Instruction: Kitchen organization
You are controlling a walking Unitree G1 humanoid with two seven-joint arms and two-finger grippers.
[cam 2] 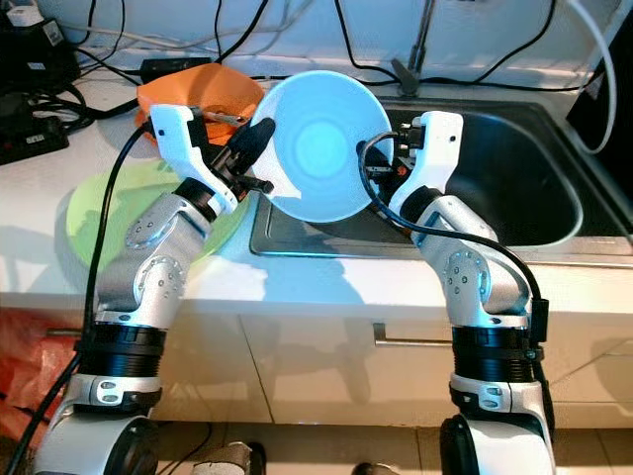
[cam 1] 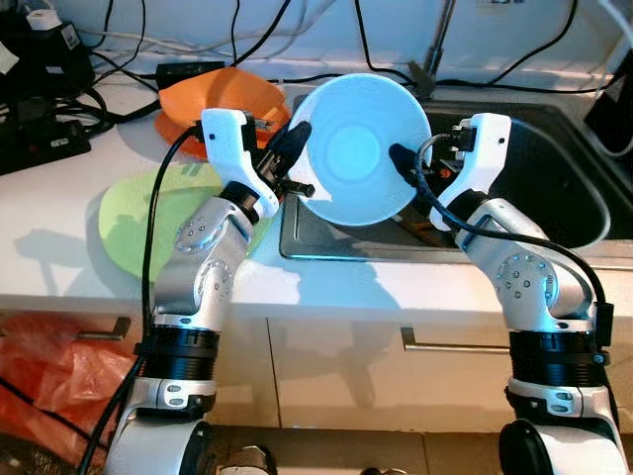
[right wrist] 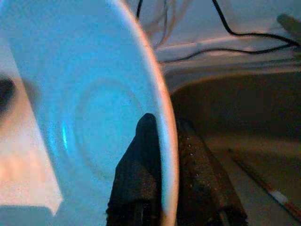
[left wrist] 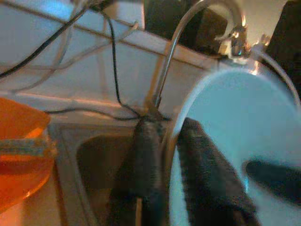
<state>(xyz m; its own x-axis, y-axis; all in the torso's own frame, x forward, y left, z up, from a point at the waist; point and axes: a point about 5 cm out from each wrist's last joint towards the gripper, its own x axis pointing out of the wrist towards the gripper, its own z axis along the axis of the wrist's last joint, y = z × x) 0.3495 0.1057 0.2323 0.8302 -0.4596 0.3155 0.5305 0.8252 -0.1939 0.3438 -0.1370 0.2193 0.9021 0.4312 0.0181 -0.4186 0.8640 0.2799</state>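
Both arms up over the front edge of the sink (cam 1: 554, 213), sharing one light blue plate (cam 1: 361, 148) held tilted on edge, face toward the camera, above the sink's near-left corner w/ nothing under it but the basin. Left gripper (cam 1: 297, 148) is pinching the plate's left rim; wrist view shows one finger each side of the rim (left wrist: 197, 165), pressed tight. Right gripper (cam 1: 401, 163) is pinching the opposite rim, also one finger front, one behind (right wrist: 146, 155). So plate is carried by 2 edge pinches, no support below. On the counter (cam 1: 59, 237) to the left: green plate (cam 1: 134, 223) lying flat, partly under the left forearm, and an orange bowl (cam 1: 223, 99) behind it nr the wall; cables and a dark power unit further left. Faucet (left wrist: 188, 42) stands behind the plate at the back of the sink. Step in hand looks like a handover or a 2-arm carry, dest. prob. the counter stack or the basin, can't tell which. To do it well: move both arms together, same speed, so the rim isn't twisted between the pinches; if passing to one gripper, check that side's grip is deep on the rim before the other lets go, since a plate hanging from one edge pinch will want to swing. Keep clear of the faucet and of the orange bowl. Lower flat, rim contact first, then release. Risk: slip on a smooth, maybe wet rim → drop into the sink.
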